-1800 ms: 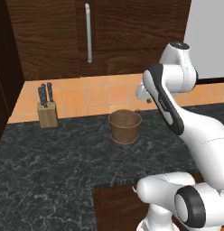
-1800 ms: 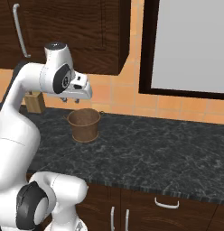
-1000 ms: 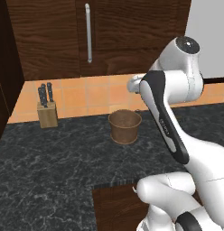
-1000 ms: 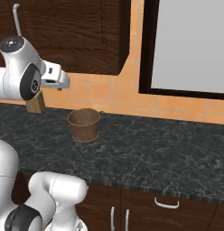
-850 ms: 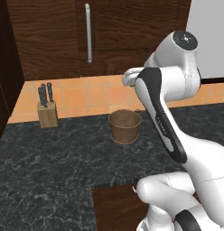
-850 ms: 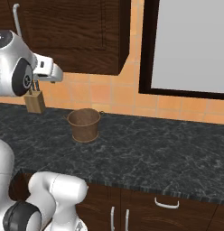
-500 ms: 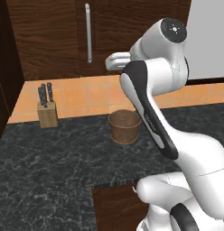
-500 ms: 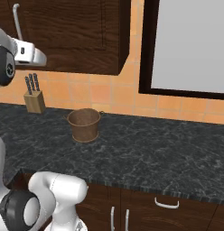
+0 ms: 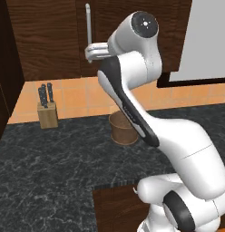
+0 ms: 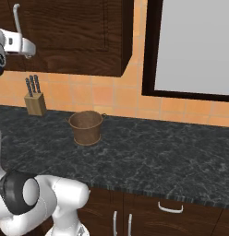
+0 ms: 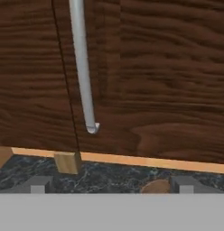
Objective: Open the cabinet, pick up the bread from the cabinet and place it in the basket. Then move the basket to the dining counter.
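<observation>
The cabinet is a dark walnut wall unit with its door shut and a long vertical silver handle. My gripper is raised in front of the handle's lower end, open and holding nothing. In the hand view the handle runs down the door left of centre, and my gripper has its fingertips set wide apart. The brown basket stands on the black worktop below, partly behind my arm in the left base view. The bread is hidden. The dining counter is out of view.
A wooden knife block with black handles stands at the back left of the black marble worktop, against the orange tiled wall. A dark-framed pale panel is to the right of the cabinet. Low drawers with small handles sit under the worktop.
My arm has swung up and to the left, from above the basket to the cabinet's handle. The gripper has stayed open; basket and knife block have not moved.
</observation>
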